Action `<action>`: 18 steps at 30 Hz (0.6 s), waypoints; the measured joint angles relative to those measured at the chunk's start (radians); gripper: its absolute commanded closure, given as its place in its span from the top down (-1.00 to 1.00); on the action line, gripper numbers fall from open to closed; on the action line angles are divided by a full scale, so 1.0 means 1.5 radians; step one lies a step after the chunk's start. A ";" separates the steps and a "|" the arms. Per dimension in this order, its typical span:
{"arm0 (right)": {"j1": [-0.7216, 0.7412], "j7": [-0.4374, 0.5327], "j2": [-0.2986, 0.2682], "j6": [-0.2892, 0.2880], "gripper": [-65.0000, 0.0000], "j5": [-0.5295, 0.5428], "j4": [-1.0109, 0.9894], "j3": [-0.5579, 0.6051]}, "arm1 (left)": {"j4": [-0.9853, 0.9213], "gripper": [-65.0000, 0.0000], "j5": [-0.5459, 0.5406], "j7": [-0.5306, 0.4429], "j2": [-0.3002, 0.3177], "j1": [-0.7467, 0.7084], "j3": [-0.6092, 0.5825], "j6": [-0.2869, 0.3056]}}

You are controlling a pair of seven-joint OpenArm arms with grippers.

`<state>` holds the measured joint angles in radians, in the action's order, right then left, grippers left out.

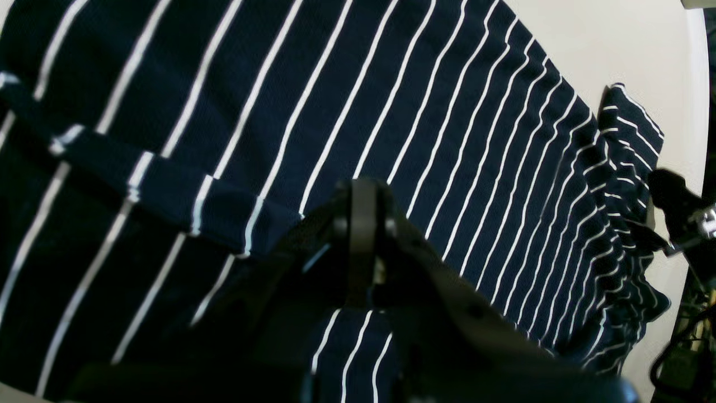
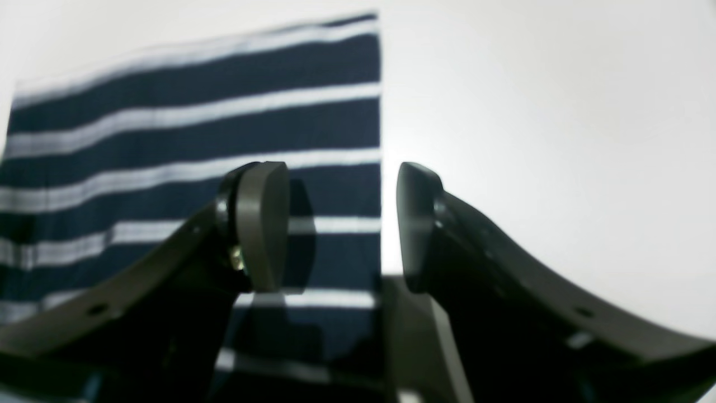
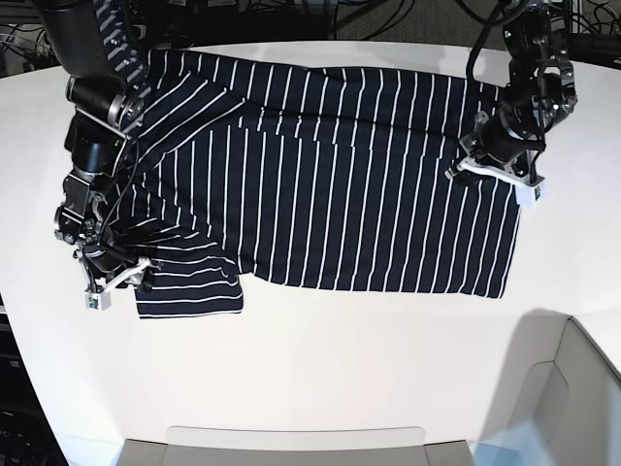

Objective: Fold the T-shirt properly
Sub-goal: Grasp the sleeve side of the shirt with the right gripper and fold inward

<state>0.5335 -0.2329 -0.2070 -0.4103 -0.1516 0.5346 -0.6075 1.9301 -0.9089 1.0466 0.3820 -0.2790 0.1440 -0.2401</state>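
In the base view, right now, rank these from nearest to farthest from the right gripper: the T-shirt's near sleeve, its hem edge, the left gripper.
From the right gripper, open at the view's left:
1. Near sleeve, lying right beside it.
2. Hem edge of the T-shirt, across the table at right.
3. Left gripper, shut on the fabric at upper right; close to the hem edge's rank.

My right gripper (image 2: 342,226) is hovering with its jaws standing apart over the straight edge of the T-shirt (image 2: 184,134). One pad (image 2: 263,224) is sitting above the striped fabric; the other is hanging over the bare white table (image 2: 559,112).
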 measured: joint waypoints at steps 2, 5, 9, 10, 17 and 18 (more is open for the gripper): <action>0.002 0.017 -0.001 0.007 -0.06 0.003 -0.014 -0.003 | 0.000 -1.00 0.000 -0.001 0.001 0.000 0.000 0.000; 0.021 0.022 -0.010 0.008 -0.06 0.003 -0.050 -0.002 | 0.000 -1.00 0.000 0.000 -0.001 -0.001 0.000 0.000; 0.074 0.046 -0.028 0.013 -0.06 0.005 -0.155 0.021 | 0.000 -1.00 0.000 -0.001 0.000 0.000 0.000 0.000; 0.087 0.046 -0.030 0.017 -0.06 0.004 -0.174 0.026 | 0.000 -1.00 0.000 0.000 0.000 0.000 0.000 0.000; 0.097 0.049 -0.019 0.014 -0.06 0.019 -0.199 0.027 | 0.000 -1.00 0.000 0.001 0.000 0.004 0.000 0.000; 0.099 0.037 -0.019 0.005 -0.06 0.021 -0.199 0.027 | 0.000 -1.00 0.000 0.002 -0.001 0.013 0.000 0.000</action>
<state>0.6819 -0.1776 -0.2359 -0.4030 -0.1196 0.2356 -0.5667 1.9301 -0.9085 1.0496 0.3801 -0.2592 0.1440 -0.2405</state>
